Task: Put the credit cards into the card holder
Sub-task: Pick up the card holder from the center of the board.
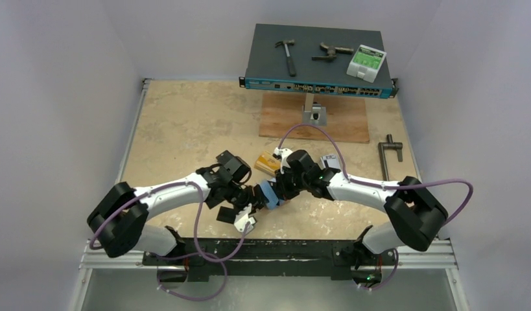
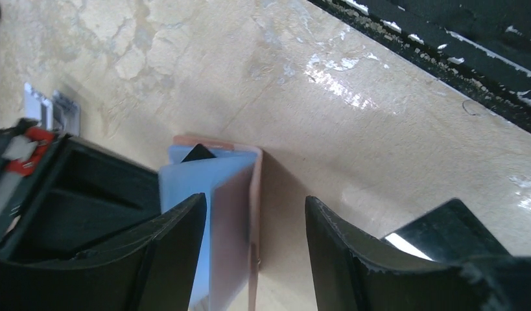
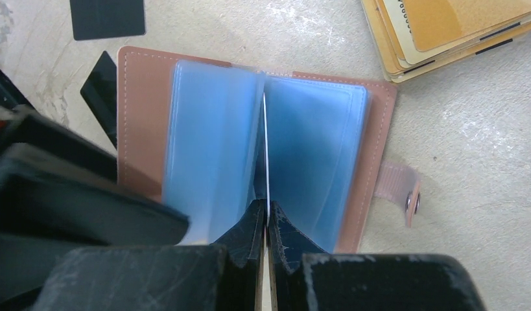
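- Pink card holder lies open, blue sleeves fanned.
- Right gripper pinched tight on its centre sleeve.
- Left gripper released, fingers astride the holder's edge.
- Orange-gold cards stacked near the holder's snap tab, not touching.

Card holder open flat on table; card stack just behind holder; loose cards left of holder; board well behind holder, box raised above board.
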You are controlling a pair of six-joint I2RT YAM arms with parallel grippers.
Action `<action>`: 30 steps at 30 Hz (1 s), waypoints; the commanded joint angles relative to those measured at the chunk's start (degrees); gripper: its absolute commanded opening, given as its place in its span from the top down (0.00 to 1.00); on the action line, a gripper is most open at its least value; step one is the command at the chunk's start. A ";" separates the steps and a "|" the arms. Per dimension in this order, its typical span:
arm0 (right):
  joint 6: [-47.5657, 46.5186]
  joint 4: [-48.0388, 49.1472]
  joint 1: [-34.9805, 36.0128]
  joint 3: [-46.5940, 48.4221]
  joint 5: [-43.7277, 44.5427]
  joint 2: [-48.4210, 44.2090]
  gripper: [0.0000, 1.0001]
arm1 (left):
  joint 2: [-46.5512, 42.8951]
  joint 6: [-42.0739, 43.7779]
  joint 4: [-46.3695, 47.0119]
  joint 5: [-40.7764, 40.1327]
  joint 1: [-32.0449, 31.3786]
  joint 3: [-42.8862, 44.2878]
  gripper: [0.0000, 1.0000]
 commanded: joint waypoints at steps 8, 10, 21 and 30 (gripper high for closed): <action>0.92 0.30 1.32 1.18 2.14 -0.26 1.00 | -6.78 -24.53 -0.17 -3.24 0.50 10.45 0.50; 0.94 0.14 1.48 1.40 2.35 -0.36 1.00 | -4.87 -27.85 1.86 -4.12 0.53 12.59 0.54; 1.28 -0.10 2.28 1.50 3.42 -0.87 1.00 | -0.50 -22.80 6.02 -5.06 0.51 7.61 0.61; 2.21 1.89 2.24 0.52 1.31 -2.08 1.00 | 2.35 -20.39 8.41 -6.88 0.62 4.83 0.63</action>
